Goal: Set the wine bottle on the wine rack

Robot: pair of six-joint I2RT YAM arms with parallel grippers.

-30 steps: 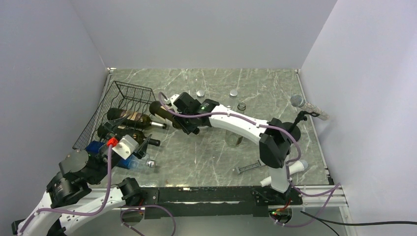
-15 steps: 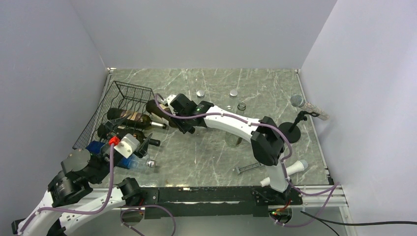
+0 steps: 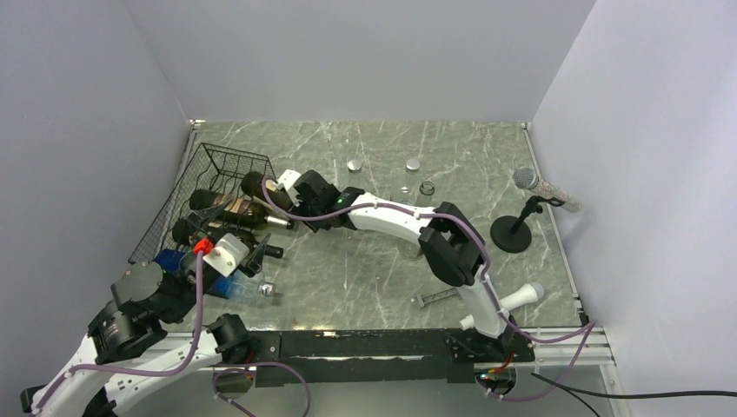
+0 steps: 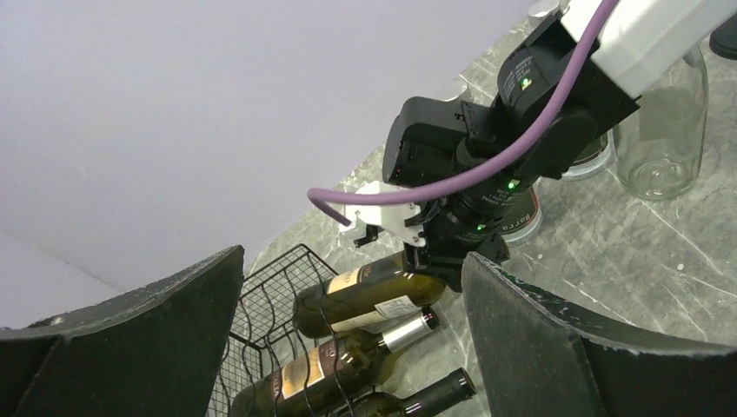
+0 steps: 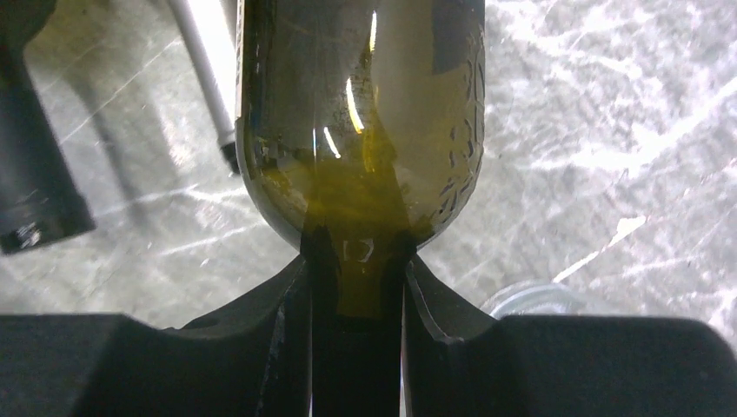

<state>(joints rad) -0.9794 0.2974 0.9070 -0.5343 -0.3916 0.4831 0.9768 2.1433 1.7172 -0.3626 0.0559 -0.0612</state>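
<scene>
No luck on brands: the wine bottle (image 3: 258, 186) has a cream label, and so do the 2 other bottles (image 3: 236, 208) already lying in the wine rack (image 3: 228, 169), but the print is too small for me to read in any view.

The right gripper (image 5: 355, 269) is clamped tight on the bottle's neck. In the right wrist view the green glass shoulder sits right above the fingers. The bottle lies roughly level with its base end at the rack's right edge. I can't tell if it's touching the wire.

Compared with 1 second ago, the right arm has swung left and carried the bottle closer to the rack. The left gripper (image 4: 352, 259) hasn't budged: jaws wide apart, holding nothing, near the rack's near end.
</scene>
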